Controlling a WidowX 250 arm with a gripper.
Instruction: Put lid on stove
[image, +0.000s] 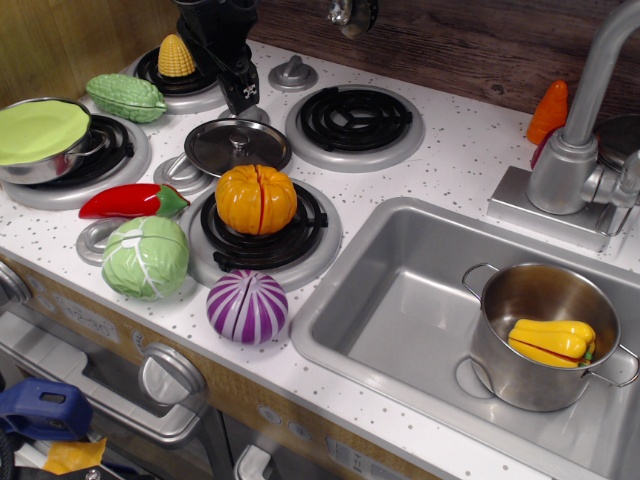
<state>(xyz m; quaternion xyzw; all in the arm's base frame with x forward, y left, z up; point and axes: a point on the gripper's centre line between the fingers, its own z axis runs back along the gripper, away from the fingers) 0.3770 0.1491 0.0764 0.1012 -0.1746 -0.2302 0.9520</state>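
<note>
The stove (455, 165) filled most of the counter, white and speckled, with its four coil burners crowded by toy food; to the right of it sat the sink (400, 300) with a steel pot (545, 335) holding something yellow. At the left, another pot with a green plate (40, 130) covered one burner. The front burner carried an orange pumpkin (256, 198), and a green cabbage (146, 257) and a purple onion (247, 305) lay nearby on the counter.

The lid (237, 145) lay flat, knob up, in the middle of the cooktop between the burners, just behind the pumpkin. The gripper (245, 98) hung right above its far edge, dark and pointing down; I couldn't tell whether its fingers were apart or closed, and it didn't look to be holding anything.

To my eye the lid was already on the stove, and the gripper had still to go down onto the lid.
</note>
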